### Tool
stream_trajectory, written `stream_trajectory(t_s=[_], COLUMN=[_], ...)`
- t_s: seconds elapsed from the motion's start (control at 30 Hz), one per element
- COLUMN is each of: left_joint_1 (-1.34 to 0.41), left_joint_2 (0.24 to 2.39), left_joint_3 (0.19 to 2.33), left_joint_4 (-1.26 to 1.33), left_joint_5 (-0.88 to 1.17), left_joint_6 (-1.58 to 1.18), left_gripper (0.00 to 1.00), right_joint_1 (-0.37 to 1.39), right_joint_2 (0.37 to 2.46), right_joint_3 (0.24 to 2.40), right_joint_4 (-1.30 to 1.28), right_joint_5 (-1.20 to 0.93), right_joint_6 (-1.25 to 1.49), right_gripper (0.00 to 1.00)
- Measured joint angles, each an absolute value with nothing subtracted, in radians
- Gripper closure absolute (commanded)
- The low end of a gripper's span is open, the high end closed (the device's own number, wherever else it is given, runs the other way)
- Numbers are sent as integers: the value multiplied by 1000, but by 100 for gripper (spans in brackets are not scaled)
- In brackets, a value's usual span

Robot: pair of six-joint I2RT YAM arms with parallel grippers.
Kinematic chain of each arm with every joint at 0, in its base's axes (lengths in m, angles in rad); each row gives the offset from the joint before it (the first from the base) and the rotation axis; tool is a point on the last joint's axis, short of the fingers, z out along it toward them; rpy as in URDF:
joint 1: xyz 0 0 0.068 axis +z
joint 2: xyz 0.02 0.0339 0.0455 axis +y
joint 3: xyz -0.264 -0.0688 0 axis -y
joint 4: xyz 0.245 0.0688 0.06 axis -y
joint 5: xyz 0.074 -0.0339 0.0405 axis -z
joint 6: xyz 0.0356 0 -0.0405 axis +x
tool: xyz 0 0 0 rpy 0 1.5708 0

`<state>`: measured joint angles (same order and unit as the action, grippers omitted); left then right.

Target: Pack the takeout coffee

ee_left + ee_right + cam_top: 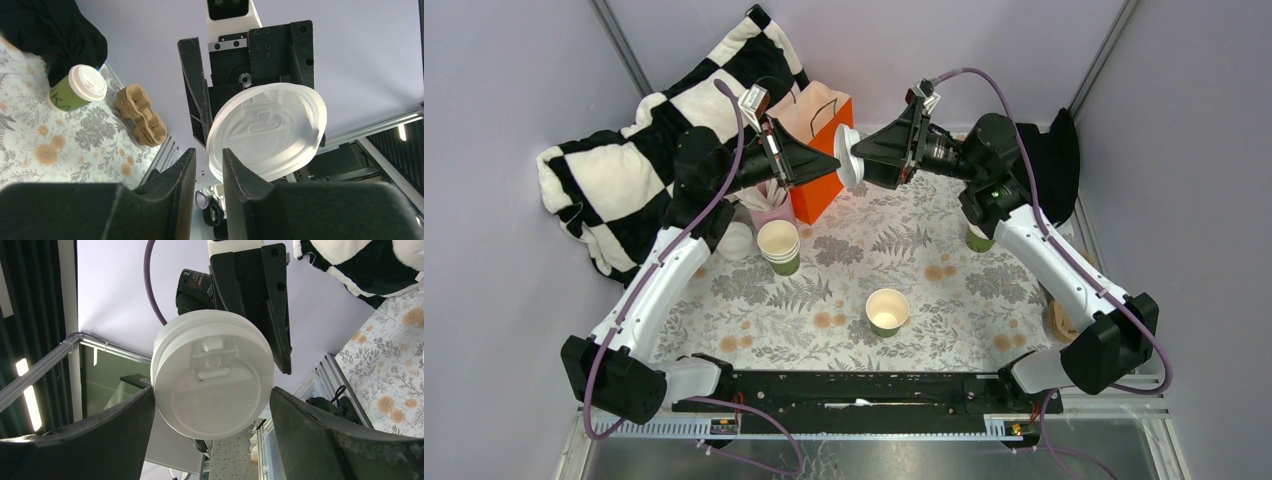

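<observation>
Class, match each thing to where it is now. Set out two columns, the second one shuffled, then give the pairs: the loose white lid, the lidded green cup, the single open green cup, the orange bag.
1. loose white lid
2. lidded green cup
3. single open green cup
4. orange bag

A. standing at the back of the table
B. near the middle of the table, toward the front
C. in the air, pinched by the right gripper
D. on the table's right side

Pairs: 1-C, 2-D, 3-B, 4-A
</observation>
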<state>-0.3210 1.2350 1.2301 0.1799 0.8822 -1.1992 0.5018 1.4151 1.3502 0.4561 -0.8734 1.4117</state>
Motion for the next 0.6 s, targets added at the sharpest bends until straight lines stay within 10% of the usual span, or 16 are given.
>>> stream_trajectory(t_s=[0.23, 0.6], left_joint_1=[-311, -261], left_joint_2=[1218, 1046], left_joint_3=[1230, 1186], left_joint_4=[28, -363], left_joint_5=[867, 801], left_joint_6=[-1100, -934], left_gripper=[33, 19], right_joint_1=[500, 499], right_joint_2=[1411, 1320], right_joint_3=[1328, 1414], right_joint_4=[442, -397], right_joint_5=[-873, -696], right_joint_6=[1397, 646], right_gripper=[15, 15])
